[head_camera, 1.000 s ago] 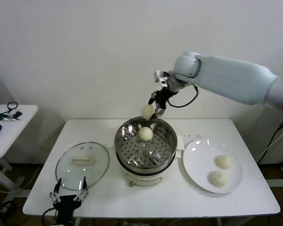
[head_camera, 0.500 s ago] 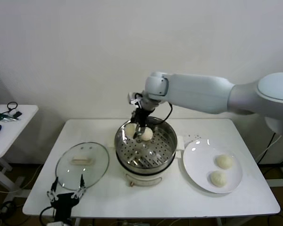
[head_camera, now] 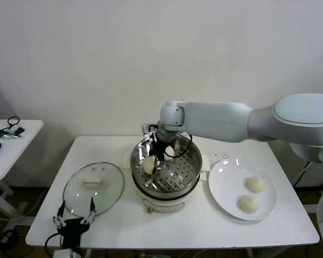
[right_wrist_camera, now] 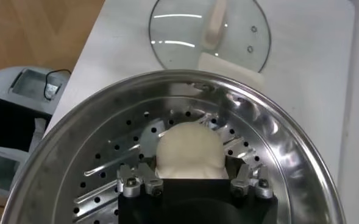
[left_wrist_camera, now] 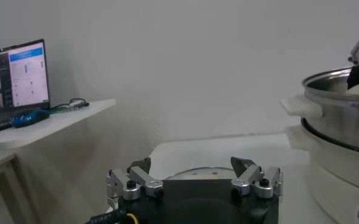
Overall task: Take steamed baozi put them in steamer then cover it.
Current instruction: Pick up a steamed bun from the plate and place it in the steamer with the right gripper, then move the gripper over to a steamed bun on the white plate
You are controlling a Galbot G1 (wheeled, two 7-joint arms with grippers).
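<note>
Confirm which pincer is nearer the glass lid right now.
Left. The left pincer hangs open at the table's front edge, just in front of the glass lid. The right pincer is inside the steamer, holding a baozi.

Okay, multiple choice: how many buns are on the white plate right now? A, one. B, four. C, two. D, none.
C: the head view shows two buns, one and another, on the white plate, while the right gripper holds a third inside the steamer.
</note>
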